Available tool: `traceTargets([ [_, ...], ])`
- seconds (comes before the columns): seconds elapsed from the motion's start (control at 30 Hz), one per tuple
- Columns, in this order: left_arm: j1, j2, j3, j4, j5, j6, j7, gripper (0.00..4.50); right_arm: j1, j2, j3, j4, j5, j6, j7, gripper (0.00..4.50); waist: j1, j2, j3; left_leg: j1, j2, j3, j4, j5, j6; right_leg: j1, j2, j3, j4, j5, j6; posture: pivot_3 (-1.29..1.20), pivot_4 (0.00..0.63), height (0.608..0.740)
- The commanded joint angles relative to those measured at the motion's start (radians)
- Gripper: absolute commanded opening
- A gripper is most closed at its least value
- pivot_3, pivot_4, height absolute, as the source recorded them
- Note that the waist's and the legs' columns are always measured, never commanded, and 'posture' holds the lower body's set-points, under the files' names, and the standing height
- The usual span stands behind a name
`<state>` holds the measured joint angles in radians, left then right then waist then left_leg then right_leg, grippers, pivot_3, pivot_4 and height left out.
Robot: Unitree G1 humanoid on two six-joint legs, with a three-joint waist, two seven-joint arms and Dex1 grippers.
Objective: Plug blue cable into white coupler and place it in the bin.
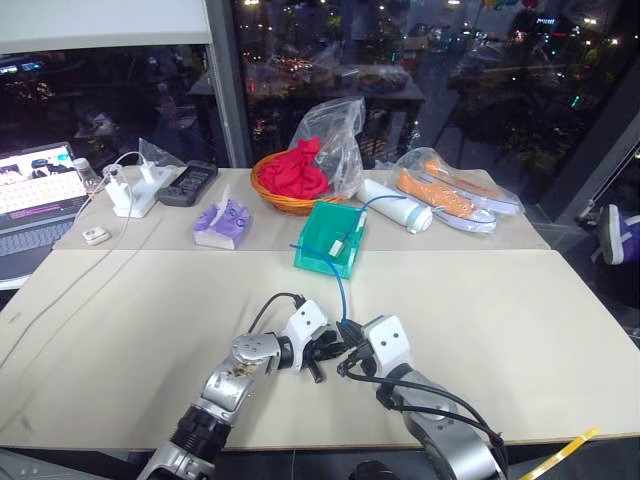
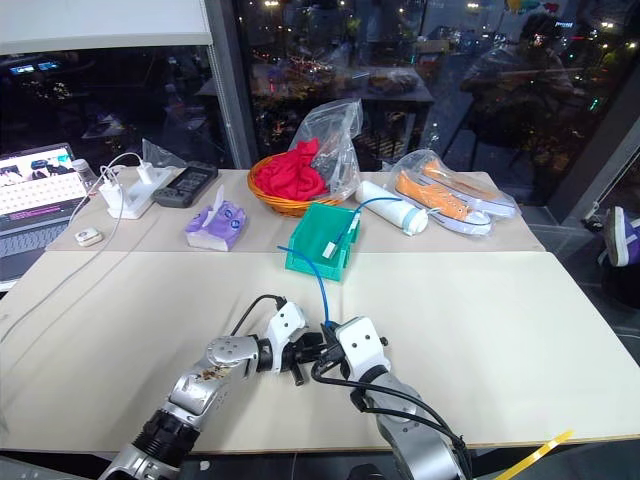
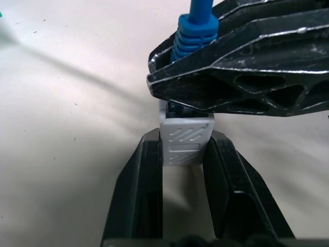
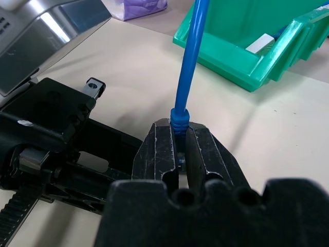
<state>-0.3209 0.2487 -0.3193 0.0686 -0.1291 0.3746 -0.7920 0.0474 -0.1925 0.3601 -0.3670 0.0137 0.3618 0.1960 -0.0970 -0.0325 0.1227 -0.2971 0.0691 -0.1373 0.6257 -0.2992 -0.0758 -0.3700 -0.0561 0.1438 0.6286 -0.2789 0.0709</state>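
Above the near middle of the table my two grippers meet tip to tip. My left gripper (image 3: 186, 141) is shut on the white coupler (image 3: 186, 152), a small ribbed block held by its sides. The right gripper (image 4: 180, 127) is shut on the plug end of the blue cable (image 4: 189, 62). Its ribbed boot (image 3: 193, 33) sits right at the coupler's open end, and the right fingers (image 3: 247, 67) hide how deep the plug sits. From there the cable (image 1: 340, 290) rises and bends left, its loose end in the air by the teal bin (image 1: 322, 258) behind the grippers.
Along the back stand a wicker basket with red cloth (image 1: 290, 195), a purple tissue pack (image 1: 222, 225), a white tube (image 1: 395, 210) and bagged orange shoes (image 1: 450, 195). A laptop (image 1: 35, 200), white chargers (image 1: 135, 190) and a dark handset (image 1: 188, 182) lie far left.
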Motion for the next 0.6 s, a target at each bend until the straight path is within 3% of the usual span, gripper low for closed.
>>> traceTargets([
  [0.03,-0.05,-0.021,0.046,-0.056,-0.042,-0.073,-0.006,0.63,0.102,-0.063,0.026,0.285,-0.02,0.37,0.03,0.0,0.001,0.0,0.0,0.0,0.0,0.0,0.0,0.0,0.0,0.0,0.0,0.0,0.0,0.0,0.0,0.0,0.15,0.722],
  [0.5,-0.089,-0.06,0.076,-0.054,-0.058,-0.113,0.008,0.63,0.064,-0.109,-0.035,0.067,-0.012,0.442,0.041,0.0,0.019,0.0,0.006,-0.005,0.0,0.0,0.0,-0.002,-0.006,-0.003,-0.001,0.0,-0.003,0.0,0.0,0.0,0.15,0.722],
  [0.6,-0.11,-0.075,0.089,-0.066,-0.065,-0.114,0.014,0.63,0.044,-0.126,-0.042,0.031,-0.018,0.467,0.037,0.0,0.032,0.005,0.01,-0.009,-0.002,0.0,0.001,0.001,-0.011,-0.009,-0.001,0.001,-0.004,0.0,0.001,0.0,0.15,0.722],
])
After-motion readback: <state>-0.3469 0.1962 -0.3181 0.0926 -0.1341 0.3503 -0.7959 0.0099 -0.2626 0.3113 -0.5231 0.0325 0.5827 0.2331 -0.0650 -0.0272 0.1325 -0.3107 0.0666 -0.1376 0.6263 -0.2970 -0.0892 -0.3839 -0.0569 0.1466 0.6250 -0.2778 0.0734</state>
